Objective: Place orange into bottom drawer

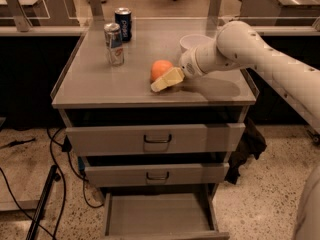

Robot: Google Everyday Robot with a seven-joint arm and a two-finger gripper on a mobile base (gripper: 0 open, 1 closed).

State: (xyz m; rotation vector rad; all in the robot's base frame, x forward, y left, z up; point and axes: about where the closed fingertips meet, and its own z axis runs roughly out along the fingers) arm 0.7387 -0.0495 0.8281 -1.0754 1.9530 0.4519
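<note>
The orange [160,68] sits on the grey cabinet top [100,84], near its middle and towards the front. My gripper [165,80] reaches in from the right at the end of the white arm [235,49]. A pale yellow block at its fingers lies right against the orange's front right side and covers its lower edge. The bottom drawer [157,215] is pulled out at the foot of the cabinet, and its flat grey floor shows with nothing on it.
A white bowl [192,41] stands behind my wrist. A silver can [114,44] and a blue can [123,24] stand at the back left of the top. The two upper drawers [157,140] are shut. Cables [55,184] lie on the floor at left.
</note>
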